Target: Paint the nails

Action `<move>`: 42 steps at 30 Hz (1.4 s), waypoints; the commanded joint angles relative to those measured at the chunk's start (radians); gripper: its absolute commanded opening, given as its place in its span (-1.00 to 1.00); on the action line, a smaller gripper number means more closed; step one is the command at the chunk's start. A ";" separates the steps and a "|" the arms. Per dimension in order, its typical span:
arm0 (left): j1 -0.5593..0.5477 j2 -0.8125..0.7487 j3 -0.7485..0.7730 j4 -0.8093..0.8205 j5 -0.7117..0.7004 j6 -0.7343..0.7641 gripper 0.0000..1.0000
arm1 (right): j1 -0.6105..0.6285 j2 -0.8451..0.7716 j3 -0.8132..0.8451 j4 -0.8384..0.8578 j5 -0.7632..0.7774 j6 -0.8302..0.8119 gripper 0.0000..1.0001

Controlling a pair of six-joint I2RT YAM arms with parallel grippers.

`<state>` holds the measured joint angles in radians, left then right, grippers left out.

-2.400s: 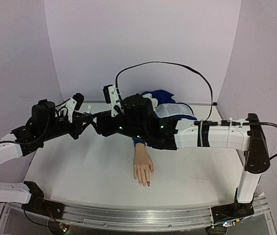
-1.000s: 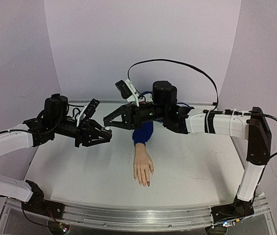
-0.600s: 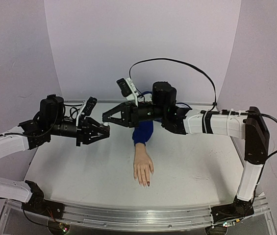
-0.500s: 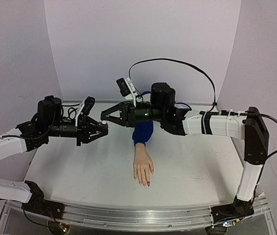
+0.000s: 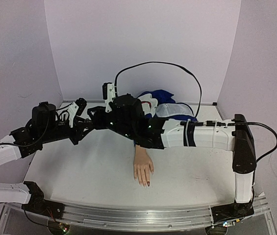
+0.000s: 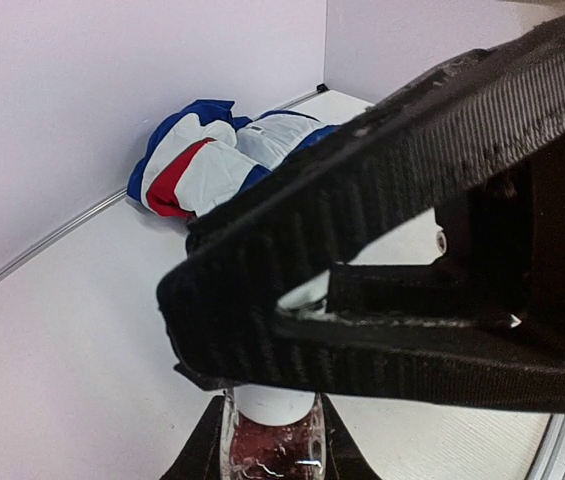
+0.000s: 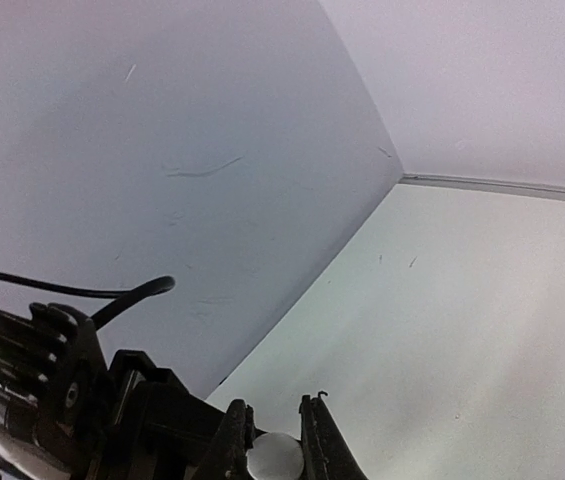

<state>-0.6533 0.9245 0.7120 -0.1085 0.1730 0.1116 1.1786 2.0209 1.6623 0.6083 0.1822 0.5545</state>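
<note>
Table (image 5: 79,171); nails (image 5: 148,183) toward the near edge

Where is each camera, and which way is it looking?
Top: high behind the robot, looking down at table, left arm, right arm, mannequin hand.
Left wrist: on the left arm, looking past its fingers and polish bottle toward the cloth.
Right wrist: on the right arm, facing the wall past its fingers on the white cap.
Top and left wrist share the cloth.
</note>
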 commanded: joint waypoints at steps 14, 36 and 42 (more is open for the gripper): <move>0.024 0.004 0.046 0.150 -0.065 -0.010 -1.00 | 0.055 -0.226 -0.153 -0.092 0.142 -0.187 0.04; 0.029 0.174 0.150 0.140 0.807 -0.090 -1.00 | -0.211 -0.327 -0.459 0.362 -0.904 -0.139 0.89; 0.027 0.196 0.156 0.141 0.858 -0.102 -1.00 | -0.212 -0.256 -0.375 0.381 -0.969 -0.134 0.44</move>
<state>-0.6273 1.1206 0.8062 -0.0177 0.9165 0.0265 0.9691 1.7355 1.2018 0.8791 -0.6609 0.4091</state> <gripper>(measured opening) 0.219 0.768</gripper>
